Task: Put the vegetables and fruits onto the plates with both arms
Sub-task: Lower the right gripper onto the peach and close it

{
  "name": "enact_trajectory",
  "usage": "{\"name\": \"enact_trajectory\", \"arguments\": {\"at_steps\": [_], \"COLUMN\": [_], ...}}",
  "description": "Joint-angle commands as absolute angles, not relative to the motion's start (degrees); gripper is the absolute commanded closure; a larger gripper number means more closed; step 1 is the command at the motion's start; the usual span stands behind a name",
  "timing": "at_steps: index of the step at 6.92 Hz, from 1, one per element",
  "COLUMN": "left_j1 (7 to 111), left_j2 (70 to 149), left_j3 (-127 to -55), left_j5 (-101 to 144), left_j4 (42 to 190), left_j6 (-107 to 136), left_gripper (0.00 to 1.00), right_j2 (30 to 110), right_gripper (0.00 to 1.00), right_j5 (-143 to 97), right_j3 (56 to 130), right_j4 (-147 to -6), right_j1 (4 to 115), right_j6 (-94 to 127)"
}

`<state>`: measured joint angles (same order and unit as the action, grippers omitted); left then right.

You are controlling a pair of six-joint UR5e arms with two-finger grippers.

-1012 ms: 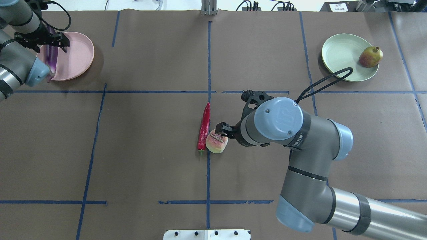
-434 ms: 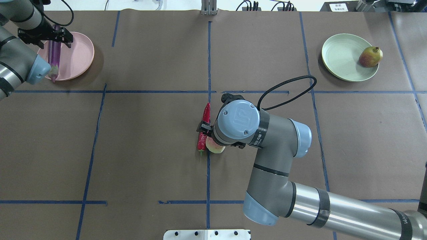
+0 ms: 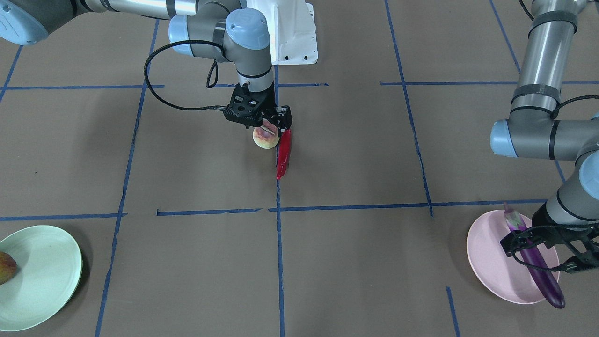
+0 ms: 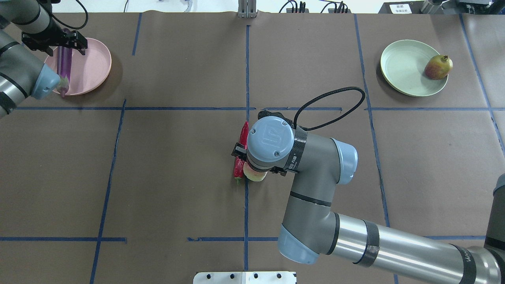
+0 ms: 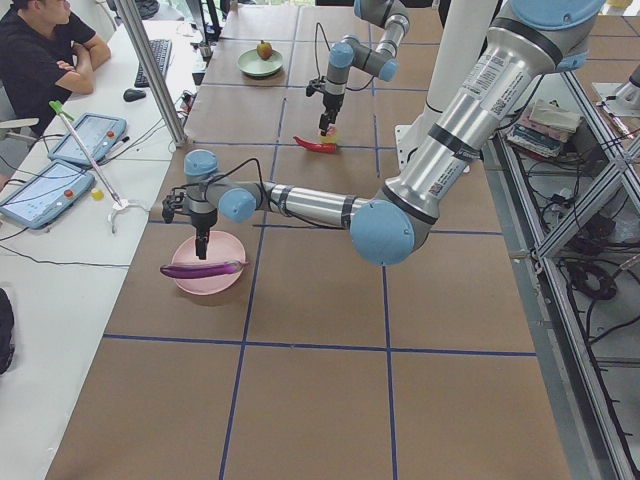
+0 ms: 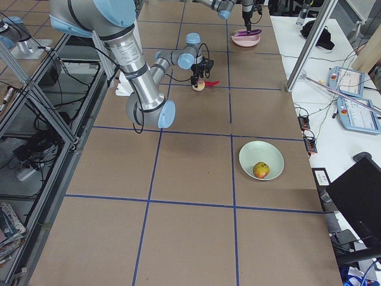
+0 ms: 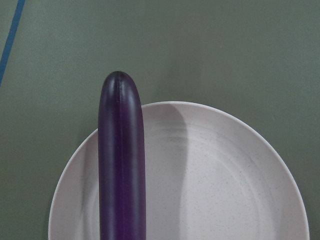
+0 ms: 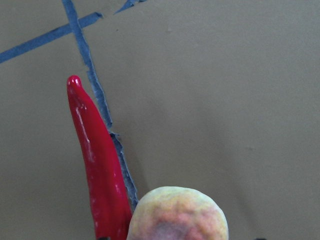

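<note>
The purple eggplant [image 4: 64, 63] lies across the pink plate [image 4: 90, 65], its ends over the rim. My left gripper [image 3: 540, 255] stands over its middle with the jaws spread wider than it, so it looks open; the left wrist view shows only the eggplant [image 7: 121, 160] and plate [image 7: 225, 190], no fingers. The peach-like fruit [image 3: 264, 139] sits mid-table, touching the red chili [image 3: 283, 154]. My right gripper [image 3: 263, 124] is open just above the fruit, a finger on each side. The pomegranate [image 4: 438, 67] sits on the green plate [image 4: 402, 67].
My right arm's wrist covers most of the peach-like fruit [image 4: 254, 175] from overhead. Blue tape lines divide the brown table cover. The white base block [image 4: 244, 277] is at the near edge. An operator and tablets are beyond the far edge in the exterior left view.
My right arm has swung left, bringing its gripper from beside the peach-like fruit to right over it. My left gripper has shifted slightly toward the far edge; the eggplant still lies across the plate.
</note>
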<state>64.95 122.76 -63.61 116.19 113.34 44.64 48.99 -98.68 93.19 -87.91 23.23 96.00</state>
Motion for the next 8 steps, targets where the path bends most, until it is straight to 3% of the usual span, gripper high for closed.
{"name": "enact_trajectory", "arguments": {"at_steps": [1,4,5,6,8], "left_j1": [64.95,64.86,64.86,64.86,64.17], "left_j2": [122.43,122.26,122.26,122.26,122.43], "left_j3": [-64.85,-66.09,-67.05,-67.32,-69.76], "left_j5": [116.19,116.19,116.45,117.41,119.69], "left_j4": [112.94,112.85,112.76,112.76,112.85], "left_j6": [44.91,45.35,45.53,47.27,51.47], "left_gripper": [0.00,0.00,0.00,0.00,0.00], "right_j2": [48.08,47.55,47.64,47.90,52.61], "right_gripper": [0.00,0.01,0.30,0.99,1.00], "right_j5": [-98.61,-98.61,-98.53,-98.26,-98.70], "right_j3": [91.50,89.21,89.21,90.08,97.24], "right_j4": [-87.80,-87.63,-87.63,-87.89,-89.89], "right_j1": [23.20,22.94,22.42,22.41,25.46], "right_j6": [96.06,96.24,96.24,95.63,95.28]}}
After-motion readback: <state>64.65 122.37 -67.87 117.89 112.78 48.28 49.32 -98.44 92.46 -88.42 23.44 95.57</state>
